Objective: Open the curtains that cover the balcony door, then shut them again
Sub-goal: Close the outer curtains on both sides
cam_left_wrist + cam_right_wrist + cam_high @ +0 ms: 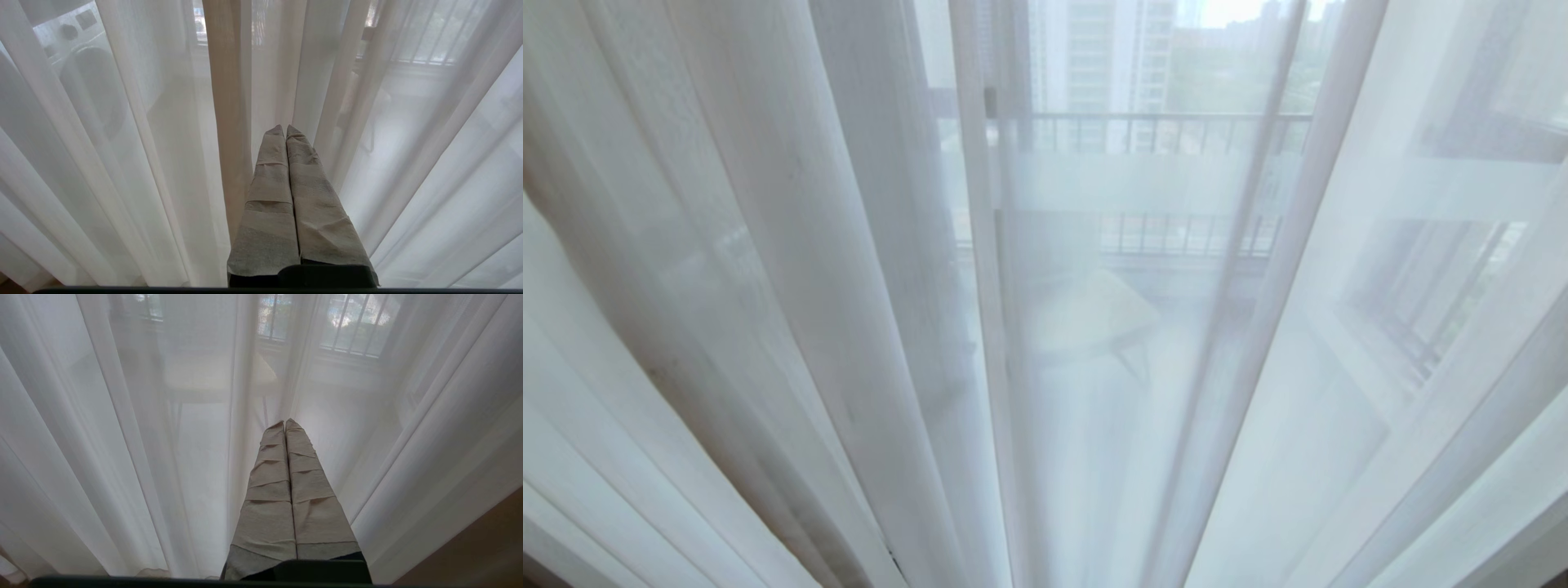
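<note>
Both end effectors, left [285,130] and right [284,424], closed and empty before drawn sheer curtains [849,327]

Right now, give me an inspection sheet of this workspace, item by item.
Surface: nothing seen.
Job's things: sheer curtains hang drawn in folds across every view; balcony door shows only as a frosted band behind them.
Clutter: nothing seen.
Grippers: left gripper shut, empty, tips pointing at the sheers; right gripper the same.
Cables: nothing seen.
Surroundings: balcony railing, high-rise buildings and a pale table-like shape seen through the fabric.
</note>
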Controlling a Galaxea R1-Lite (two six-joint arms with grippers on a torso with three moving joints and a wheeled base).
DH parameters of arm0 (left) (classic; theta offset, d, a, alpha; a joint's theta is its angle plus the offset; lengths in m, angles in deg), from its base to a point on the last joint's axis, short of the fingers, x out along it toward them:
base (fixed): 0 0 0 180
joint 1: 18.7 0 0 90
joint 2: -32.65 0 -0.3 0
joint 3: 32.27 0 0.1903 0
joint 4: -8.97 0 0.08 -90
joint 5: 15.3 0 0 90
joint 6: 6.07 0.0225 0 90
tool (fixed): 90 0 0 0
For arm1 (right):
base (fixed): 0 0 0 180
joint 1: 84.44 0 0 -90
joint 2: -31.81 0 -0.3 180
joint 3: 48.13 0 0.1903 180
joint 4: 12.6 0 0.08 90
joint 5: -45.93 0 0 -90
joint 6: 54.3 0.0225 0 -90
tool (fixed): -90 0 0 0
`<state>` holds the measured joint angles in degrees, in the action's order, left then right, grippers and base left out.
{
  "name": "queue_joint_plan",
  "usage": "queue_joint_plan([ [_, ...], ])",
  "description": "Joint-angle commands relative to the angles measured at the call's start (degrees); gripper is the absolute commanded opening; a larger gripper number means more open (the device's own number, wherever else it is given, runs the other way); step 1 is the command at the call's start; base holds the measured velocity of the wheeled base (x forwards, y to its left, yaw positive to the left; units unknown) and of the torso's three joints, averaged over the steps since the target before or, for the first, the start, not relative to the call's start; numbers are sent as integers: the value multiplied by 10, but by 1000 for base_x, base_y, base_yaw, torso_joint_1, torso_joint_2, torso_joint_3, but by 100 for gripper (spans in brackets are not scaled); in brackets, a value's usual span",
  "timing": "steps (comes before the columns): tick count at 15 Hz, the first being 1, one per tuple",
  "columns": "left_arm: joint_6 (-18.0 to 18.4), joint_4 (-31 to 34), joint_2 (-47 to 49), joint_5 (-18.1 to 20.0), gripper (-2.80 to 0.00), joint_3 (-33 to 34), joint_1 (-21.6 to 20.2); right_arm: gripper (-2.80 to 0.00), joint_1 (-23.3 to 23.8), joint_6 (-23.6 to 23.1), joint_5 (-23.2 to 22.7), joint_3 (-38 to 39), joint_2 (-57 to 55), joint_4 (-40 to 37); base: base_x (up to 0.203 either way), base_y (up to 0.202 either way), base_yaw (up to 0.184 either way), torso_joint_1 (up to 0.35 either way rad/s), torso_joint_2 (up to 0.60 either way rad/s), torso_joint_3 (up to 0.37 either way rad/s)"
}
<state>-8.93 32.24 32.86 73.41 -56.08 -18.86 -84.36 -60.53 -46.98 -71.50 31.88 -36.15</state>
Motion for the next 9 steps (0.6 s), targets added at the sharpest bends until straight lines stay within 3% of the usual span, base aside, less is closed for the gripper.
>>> queue_joint_plan([
  [1,0,-1,-1,0,-280,1,0,-280,-1,-1,-1,0,-1,1,0,0,0,0,0,0],
  [9,0,-2,-1,0,-280,1,0,-280,0,-1,-1,0,-1,0,0,0,0,0,0,0],
])
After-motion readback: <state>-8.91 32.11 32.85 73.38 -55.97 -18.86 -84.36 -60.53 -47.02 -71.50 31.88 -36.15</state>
